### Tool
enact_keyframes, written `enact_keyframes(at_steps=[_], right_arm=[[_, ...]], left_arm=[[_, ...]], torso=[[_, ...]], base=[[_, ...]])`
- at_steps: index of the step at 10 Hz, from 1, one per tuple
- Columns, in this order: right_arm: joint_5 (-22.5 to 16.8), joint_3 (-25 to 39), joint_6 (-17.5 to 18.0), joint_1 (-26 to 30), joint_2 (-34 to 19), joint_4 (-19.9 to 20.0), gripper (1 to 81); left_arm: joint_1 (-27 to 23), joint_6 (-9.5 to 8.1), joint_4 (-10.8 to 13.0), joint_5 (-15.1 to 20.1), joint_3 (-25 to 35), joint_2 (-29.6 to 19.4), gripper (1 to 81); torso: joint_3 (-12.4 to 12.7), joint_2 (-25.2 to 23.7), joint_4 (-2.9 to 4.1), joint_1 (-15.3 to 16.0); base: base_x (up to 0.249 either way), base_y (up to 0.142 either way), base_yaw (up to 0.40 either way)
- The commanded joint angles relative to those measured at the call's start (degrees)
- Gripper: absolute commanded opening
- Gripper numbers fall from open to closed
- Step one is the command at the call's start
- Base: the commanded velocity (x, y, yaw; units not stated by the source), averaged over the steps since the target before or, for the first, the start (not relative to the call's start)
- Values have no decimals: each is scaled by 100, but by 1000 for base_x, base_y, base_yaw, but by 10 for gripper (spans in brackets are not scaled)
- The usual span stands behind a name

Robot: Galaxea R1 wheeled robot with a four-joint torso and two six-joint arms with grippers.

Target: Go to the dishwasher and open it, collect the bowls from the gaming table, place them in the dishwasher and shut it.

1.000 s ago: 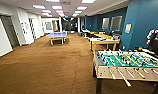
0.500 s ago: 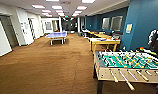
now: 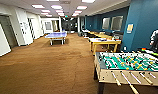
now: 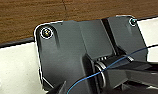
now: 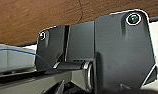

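Tool state on either arm: cannot tell. Gaming table [image 3: 104,41] mid-right, long axis across view, beyond football table [image 3: 128,65].

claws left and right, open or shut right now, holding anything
Left claw: cannot be told from these pictures.
Right claw: cannot be told from these pictures.

Bright ceiling panels [image 3: 38,6] light the hall evenly, yet everything looks soft, blurred and blocky.
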Motion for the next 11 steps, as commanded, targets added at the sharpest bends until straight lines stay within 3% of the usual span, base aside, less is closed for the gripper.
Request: enact_keyframes(at_steps=[1, 11], right_arm=[[-230, 70, -25, 281, -15, -118, 811], [-230, 61, -25, 281, -6, -170, 811]], left_arm=[[-253, 10, -10, 285, -4, -74, 811], [-253, 10, -1, 285, -31, -48, 811]], torso=[[0, 0, 0, 0], [2, -5, 0, -11]], base=[[111, 0, 0], [109, 0, 0]])
